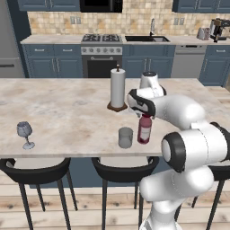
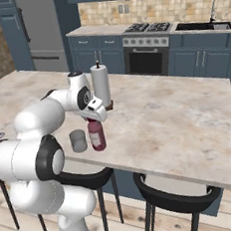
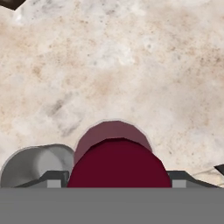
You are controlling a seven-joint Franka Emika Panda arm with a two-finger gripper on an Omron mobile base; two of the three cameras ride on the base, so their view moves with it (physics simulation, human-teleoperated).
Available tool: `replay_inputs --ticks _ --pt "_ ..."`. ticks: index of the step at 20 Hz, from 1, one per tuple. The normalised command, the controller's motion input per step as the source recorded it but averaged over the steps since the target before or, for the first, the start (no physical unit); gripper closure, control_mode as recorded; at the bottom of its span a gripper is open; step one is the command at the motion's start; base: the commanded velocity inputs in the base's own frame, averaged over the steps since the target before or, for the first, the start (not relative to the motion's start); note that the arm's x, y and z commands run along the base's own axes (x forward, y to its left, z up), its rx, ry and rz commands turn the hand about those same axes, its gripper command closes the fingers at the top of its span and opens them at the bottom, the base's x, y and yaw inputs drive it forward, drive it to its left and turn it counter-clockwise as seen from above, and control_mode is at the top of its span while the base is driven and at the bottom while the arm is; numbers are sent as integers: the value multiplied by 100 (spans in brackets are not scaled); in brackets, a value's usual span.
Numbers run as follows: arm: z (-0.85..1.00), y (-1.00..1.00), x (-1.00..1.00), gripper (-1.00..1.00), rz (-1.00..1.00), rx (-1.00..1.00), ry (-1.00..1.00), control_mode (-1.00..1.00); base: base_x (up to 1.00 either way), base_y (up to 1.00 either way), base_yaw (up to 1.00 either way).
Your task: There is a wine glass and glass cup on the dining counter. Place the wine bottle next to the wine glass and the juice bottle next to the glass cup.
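A rendered home kitchen is shown. A gas stove (image 1: 101, 38) with an oven (image 1: 101, 60) beneath is set into a wall counter (image 1: 54, 39), flanked by blue cabinets (image 1: 53, 60), with a sink (image 1: 146, 38) and tap, a dishwasher (image 1: 188, 60) and a tiled backsplash (image 1: 54, 22). A tall refrigerator (image 2: 42, 32) is seen at one side. In front, a long marble-look dining counter (image 1: 67, 112) on a blue base is lined with black stools (image 1: 33, 173), and a paper towel roll (image 1: 117, 87) on its holder is stood on it. A wooden plank floor (image 1: 90, 211) is laid below.

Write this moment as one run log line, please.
gripper: shut on juice bottle | bottle: upright on dining counter, beside glass cup | wine glass: far left
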Motion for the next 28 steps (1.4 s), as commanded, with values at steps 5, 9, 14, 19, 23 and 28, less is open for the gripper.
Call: replay_inputs --ticks 5,9,14,19,23,28 --pt "-28 3 11 100 -6 0 0 -100 0 0 0" --pt "-23 2 14 100 -5 0 0 -100 0 0 0" --pt "-23 2 2 100 -1 0 -1 -100 0 0 0" --pt "-31 3 -7 -100 -1 0 0 -100 0 0 0" --pt "-29 0 -10 -100 -2 0 0 -100 0 0 0" --pt "-19 -1 -8 -100 -2 0 0 -100 0 0 0"
